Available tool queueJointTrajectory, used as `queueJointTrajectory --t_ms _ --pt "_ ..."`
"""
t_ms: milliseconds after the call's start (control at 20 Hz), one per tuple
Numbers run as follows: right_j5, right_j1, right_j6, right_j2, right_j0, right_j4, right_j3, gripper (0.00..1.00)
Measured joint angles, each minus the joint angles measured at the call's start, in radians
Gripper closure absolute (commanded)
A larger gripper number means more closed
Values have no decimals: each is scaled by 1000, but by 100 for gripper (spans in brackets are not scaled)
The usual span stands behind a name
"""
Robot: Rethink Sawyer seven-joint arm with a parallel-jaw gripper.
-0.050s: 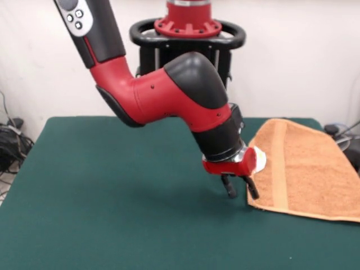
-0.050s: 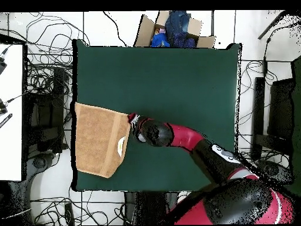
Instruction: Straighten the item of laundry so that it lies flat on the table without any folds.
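Observation:
The orange-tan item of laundry (image 1: 309,169) lies at the right end of the green table (image 1: 112,197) and runs out of the picture's right side. A woven band (image 1: 277,169) runs along its edge nearest the gripper, with a white tag (image 1: 260,159) beside it. My gripper (image 1: 241,188) points down at that edge, open, with bare green table between its fingers. One fingertip (image 1: 252,192) stands right at the towel's front corner. Seen from above, the item of laundry (image 2: 97,138) reaches the table's (image 2: 176,76) left edge and the gripper (image 2: 134,122) sits at its upper right corner.
A cardboard box (image 2: 170,29) with blue cloth stands beyond the table's top edge in the overhead view. Cables cover the floor around the table, a white desk (image 2: 12,112) stands at the left and dark furniture (image 2: 276,112) at the right.

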Motion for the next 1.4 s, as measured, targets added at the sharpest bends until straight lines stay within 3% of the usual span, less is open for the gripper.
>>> queueJointTrajectory --t_ms 500,1050,1100,1400 --pt "-37 56 0 67 0 -28 32 0" --pt "-37 63 0 70 9 -29 33 0" --pt "-37 62 0 70 15 -29 33 100" --pt "-37 62 0 70 25 -29 33 100"
